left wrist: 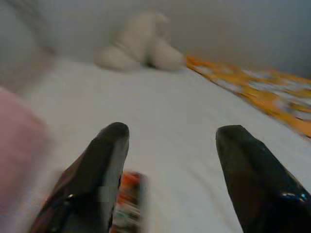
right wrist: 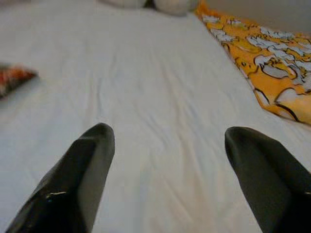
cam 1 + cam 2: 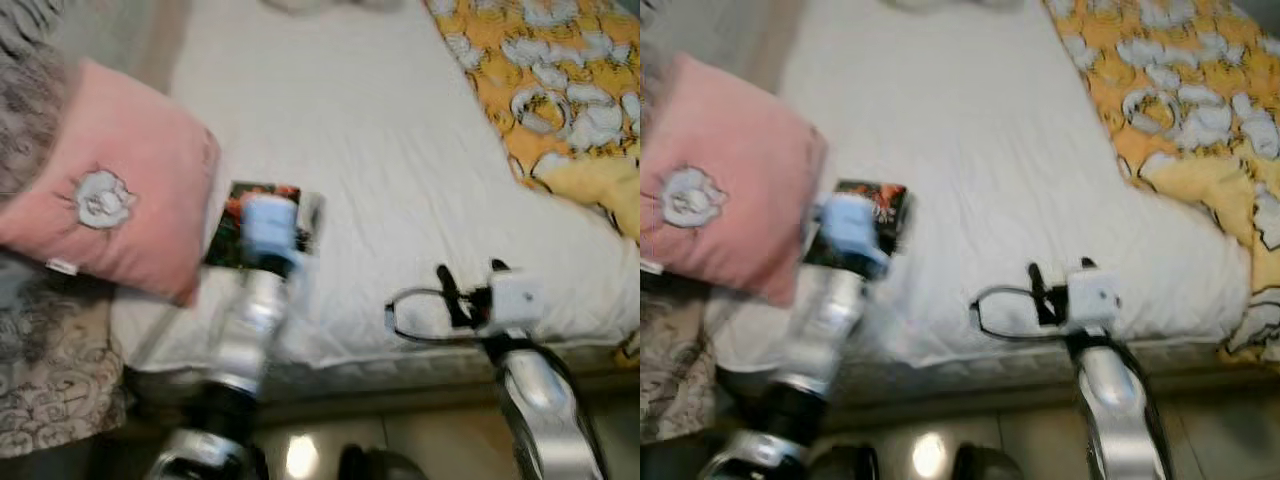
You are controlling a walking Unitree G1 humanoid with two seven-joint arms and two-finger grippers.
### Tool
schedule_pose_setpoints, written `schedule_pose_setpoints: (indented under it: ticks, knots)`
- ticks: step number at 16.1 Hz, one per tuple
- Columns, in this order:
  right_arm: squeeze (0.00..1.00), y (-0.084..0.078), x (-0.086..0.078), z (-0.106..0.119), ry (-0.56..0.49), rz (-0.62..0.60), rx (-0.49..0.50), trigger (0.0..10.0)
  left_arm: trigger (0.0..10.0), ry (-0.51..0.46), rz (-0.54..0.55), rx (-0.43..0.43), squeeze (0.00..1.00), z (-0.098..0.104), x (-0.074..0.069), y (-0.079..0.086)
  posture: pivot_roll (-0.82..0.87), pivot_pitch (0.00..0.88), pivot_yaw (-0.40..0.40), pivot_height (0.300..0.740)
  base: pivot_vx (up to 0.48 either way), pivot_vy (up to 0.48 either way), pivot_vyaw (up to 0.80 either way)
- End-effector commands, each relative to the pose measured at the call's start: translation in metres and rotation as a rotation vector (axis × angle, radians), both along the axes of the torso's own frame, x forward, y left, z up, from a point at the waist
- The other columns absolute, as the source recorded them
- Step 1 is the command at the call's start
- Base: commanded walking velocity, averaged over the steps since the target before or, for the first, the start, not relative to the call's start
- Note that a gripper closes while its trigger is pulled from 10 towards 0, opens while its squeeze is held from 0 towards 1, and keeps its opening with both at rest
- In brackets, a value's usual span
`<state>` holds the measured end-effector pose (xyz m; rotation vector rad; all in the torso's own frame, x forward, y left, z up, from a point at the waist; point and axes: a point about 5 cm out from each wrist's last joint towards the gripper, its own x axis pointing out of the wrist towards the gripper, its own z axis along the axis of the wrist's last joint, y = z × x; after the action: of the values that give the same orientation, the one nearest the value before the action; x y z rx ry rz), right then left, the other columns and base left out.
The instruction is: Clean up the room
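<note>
The left gripper (image 1: 167,145) hangs with fingers spread wide and empty just above the colourful book (image 3: 262,226) on the white bed (image 3: 400,150) beside the pink pillow (image 3: 110,185); it should probably descend straddling the book's edge before closing, while the right gripper (image 2: 170,145), equally open, idles.

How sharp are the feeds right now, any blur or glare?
Both eye views are motion-blurred, the left arm's wrist most smeared; a glare spot shines on the floor. Left wrist view: soft, book smeared. Right wrist view: clearest, sheet wrinkles readable.
</note>
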<state>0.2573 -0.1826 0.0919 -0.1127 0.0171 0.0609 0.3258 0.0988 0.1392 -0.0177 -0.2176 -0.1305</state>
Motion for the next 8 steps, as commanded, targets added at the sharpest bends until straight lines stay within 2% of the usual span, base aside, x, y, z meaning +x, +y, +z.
schedule_pose_setpoints:
  ticks: [1, 2, 3, 4, 5, 8]
  knots:
    - [1.0, 0.001, 0.007, 0.0, -0.008, -0.001, 0.024, 10.0, 10.0, 0.006, 0.092, 0.035, 1.0, -0.006, 0.001, 0.019, -0.03, 0.0, -0.055, 0.74, 0.0, 0.0, 0.0]
    - [1.0, 0.005, 0.011, 0.0, -0.014, 0.017, 0.034, 10.0, 10.0, 0.015, 0.151, 0.079, 1.0, -0.011, 0.001, 0.033, -0.02, 0.0, -0.059, 0.74, 0.0, 0.0, 0.0]
    - [1.0, 0.011, 0.015, 0.0, -0.02, 0.039, 0.055, 10.0, 10.0, 0.052, 0.222, 0.127, 1.0, -0.019, -0.007, 0.051, -0.01, 0.0, -0.063, 0.74, 0.0, -0.48, 0.0]
    - [1.0, 0.014, 0.017, 0.0, -0.022, 0.054, 0.063, 10.0, 10.0, 0.081, 0.254, 0.145, 1.0, -0.026, -0.011, 0.057, -0.01, 0.0, -0.065, 0.74, 0.0, -0.48, 0.0]
    - [1.0, 0.02, 0.023, -0.001, -0.019, 0.076, 0.076, 10.0, 10.0, 0.126, 0.287, 0.165, 1.0, -0.035, -0.016, 0.062, 0.0, 0.0, -0.064, 0.74, 0.0, -0.48, 0.0]
    - [1.0, 0.032, 0.034, -0.002, -0.02, 0.098, 0.099, 10.0, 10.0, 0.173, 0.281, 0.177, 1.0, -0.044, -0.016, 0.057, 0.0, 0.0, -0.053, 0.74, 0.0, -0.48, 0.0]
